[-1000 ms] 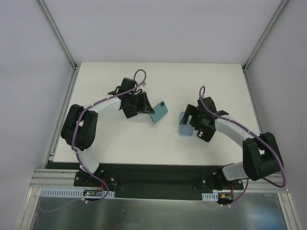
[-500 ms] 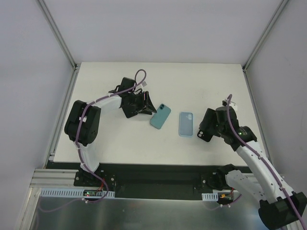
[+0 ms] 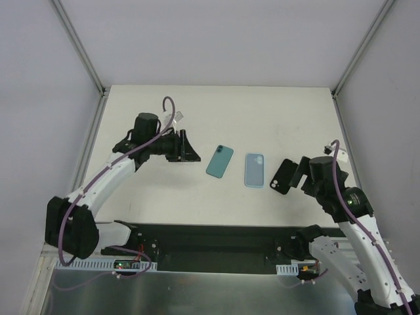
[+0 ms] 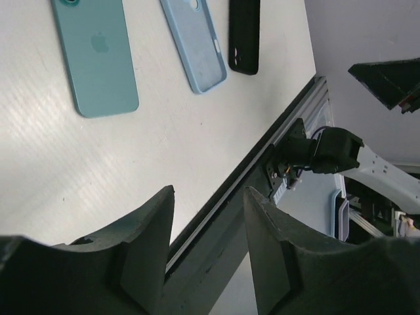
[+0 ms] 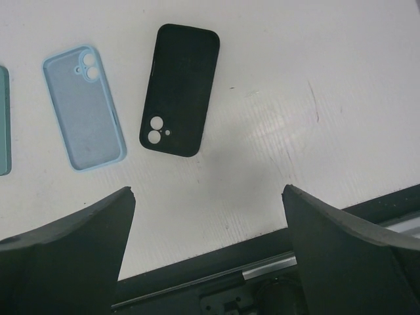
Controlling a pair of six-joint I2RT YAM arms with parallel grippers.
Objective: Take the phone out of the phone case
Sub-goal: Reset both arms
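A teal phone (image 3: 220,161) lies flat, back up, on the white table, outside any case. A light blue case (image 3: 254,170) lies empty just right of it, and a black case (image 3: 283,176) lies further right. My left gripper (image 3: 194,149) is open and empty, a little left of the phone. My right gripper (image 3: 298,174) is open and empty, just right of the black case. In the left wrist view the phone (image 4: 95,52), blue case (image 4: 195,42) and black case (image 4: 244,36) lie beyond my open gripper (image 4: 209,197). The right wrist view shows the black case (image 5: 180,88) and blue case (image 5: 84,108) ahead of my open gripper (image 5: 209,193).
The white table (image 3: 216,111) is framed by grey walls and aluminium posts. A dark rail (image 3: 210,237) runs along the near edge, where the arm bases are bolted.
My left gripper let go of the tilted phone, which now lies flat, and drew back left. My right arm pulled back right, uncovering the blue case and the black case.
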